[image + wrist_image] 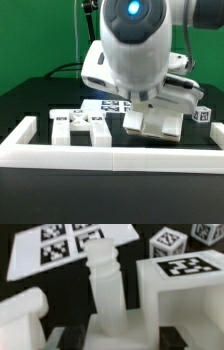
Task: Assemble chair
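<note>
In the wrist view a white turned post [103, 286] of the chair runs straight out from my gripper [122, 337]. The dark fingers [72, 336] stand on both sides of its thick end and the white fills the gap between them. A blocky white chair piece with a square tag [186, 267] stands right beside the post. In the exterior view my gripper [150, 108] hangs low over that blocky piece [157, 125], right of the middle of the black table. The post itself is hidden there by the arm.
More tagged white chair pieces [80, 122] lie to the exterior view's left, behind the long white border frame [110, 152]. The marker board [110, 104] lies behind them and also shows in the wrist view [70, 246]. A small tagged piece [202, 115] stands at the right.
</note>
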`<action>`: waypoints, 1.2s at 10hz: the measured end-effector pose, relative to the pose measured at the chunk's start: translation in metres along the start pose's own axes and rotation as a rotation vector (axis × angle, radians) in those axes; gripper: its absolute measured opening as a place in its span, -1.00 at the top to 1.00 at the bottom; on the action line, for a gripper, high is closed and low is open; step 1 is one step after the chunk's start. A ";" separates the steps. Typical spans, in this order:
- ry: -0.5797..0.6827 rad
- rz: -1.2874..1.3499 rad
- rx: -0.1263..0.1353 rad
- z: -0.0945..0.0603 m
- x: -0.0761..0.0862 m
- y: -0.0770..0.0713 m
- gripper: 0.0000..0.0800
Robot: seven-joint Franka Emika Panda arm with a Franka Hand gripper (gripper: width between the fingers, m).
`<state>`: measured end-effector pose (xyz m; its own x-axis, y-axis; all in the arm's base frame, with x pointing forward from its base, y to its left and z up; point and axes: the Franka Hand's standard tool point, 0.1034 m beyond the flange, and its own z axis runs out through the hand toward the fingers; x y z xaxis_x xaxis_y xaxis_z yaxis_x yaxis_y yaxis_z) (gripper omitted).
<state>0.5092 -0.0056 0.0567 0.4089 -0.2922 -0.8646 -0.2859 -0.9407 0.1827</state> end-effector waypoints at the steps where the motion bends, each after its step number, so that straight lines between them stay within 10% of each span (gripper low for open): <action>1: 0.009 -0.001 0.001 -0.003 0.004 0.001 -0.02; 5: 0.036 0.002 0.005 -0.006 0.008 0.002 -0.58; 12: 0.133 -0.052 0.050 -0.029 0.029 0.021 -0.62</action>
<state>0.5406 -0.0392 0.0491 0.5343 -0.2664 -0.8022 -0.3031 -0.9463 0.1124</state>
